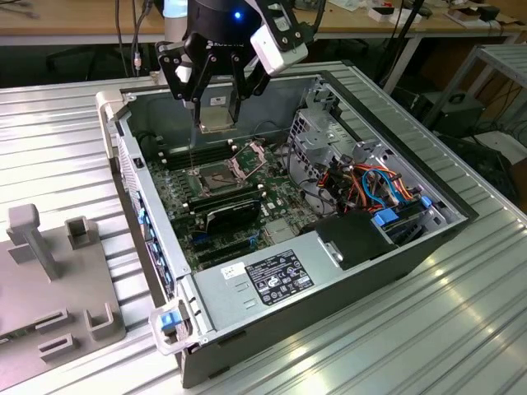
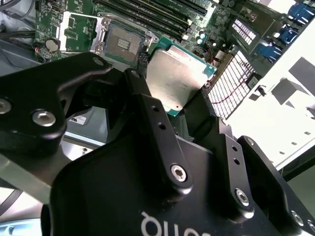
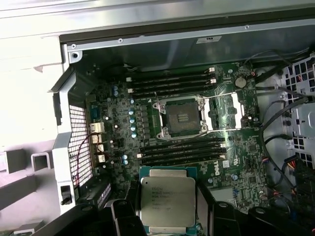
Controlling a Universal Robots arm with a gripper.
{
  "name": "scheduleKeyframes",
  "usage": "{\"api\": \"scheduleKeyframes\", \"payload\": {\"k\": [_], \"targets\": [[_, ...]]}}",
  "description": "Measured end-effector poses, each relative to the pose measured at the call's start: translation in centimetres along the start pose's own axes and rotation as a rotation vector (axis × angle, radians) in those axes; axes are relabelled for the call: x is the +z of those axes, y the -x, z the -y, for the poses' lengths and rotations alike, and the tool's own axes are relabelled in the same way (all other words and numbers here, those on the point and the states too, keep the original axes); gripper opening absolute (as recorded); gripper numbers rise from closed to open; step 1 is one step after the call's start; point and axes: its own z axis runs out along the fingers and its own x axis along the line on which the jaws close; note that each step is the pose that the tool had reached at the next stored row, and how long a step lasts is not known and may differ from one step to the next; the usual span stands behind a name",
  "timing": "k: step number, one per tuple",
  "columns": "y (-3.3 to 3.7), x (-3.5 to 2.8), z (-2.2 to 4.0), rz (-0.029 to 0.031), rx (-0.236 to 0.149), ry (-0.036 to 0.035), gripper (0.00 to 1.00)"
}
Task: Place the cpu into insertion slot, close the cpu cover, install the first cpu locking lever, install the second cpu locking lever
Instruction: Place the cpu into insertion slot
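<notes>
The cpu (image 1: 216, 118) sits clamped between my jaws, metal top up; in the exterior view the insertion slot (image 1: 216, 177) lies at its 6 o'clock, uncovered, apart.

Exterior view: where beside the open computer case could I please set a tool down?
Bare ribbed table borders the case on the exterior view's right. On that view's left a grey fixture takes the room. Inside is crowded: cables, and the gripper holding the cpu.

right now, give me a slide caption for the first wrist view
Claw holding the cpu above the motherboard, apart from the empty insertion slot.
</notes>
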Motion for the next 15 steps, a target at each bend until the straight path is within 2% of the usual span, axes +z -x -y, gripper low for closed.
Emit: {"api": "scheduleKeyframes", "payload": {"k": [15], "targets": [[0.0,0.0,0.0,0.0029,0.064,-0.0015,0.55]]}}
